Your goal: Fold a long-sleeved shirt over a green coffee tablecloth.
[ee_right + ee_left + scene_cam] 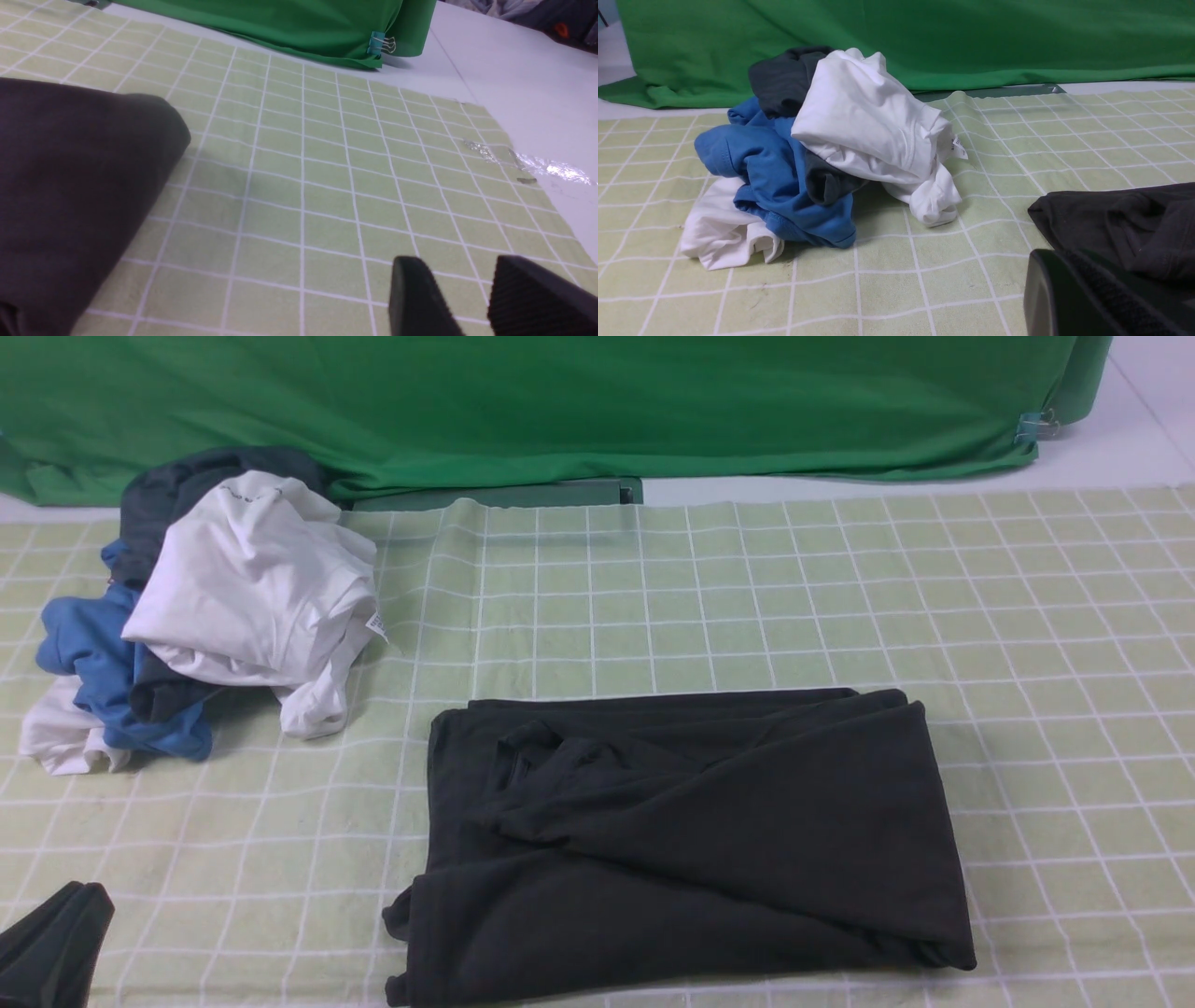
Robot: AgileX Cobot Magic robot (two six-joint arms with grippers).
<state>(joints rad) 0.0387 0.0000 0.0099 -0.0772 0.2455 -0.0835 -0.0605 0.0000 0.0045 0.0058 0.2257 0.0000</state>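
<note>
- Front view: the long-sleeved shirt [691,840] lies folded into a rough rectangle on the near middle of the green coffee tablecloth [840,597], its near edge close to the cloth's front border. A heap of white, blue and dark garments [215,607] sits at the left, well apart from it. The tip of the left gripper shows at the near left corner. Bare grid cloth stretches to the right and behind the shirt, up to the plain green backdrop [560,401]. The right arm doesn't show here.
- Left wrist view: the left gripper [1083,298] is clenched shut, with nothing seen in it; the shirt's edge [1120,224] lies just beside it. The garment heap [831,149] stands farther off, with open cloth between.
- Right wrist view: the right gripper [472,298] hangs over bare cloth with its jaws parted and empty. The shirt's folded edge [79,186] lies off to one side; the tablecloth's border meets the white table [514,93], fixed with tape [523,161].
</note>
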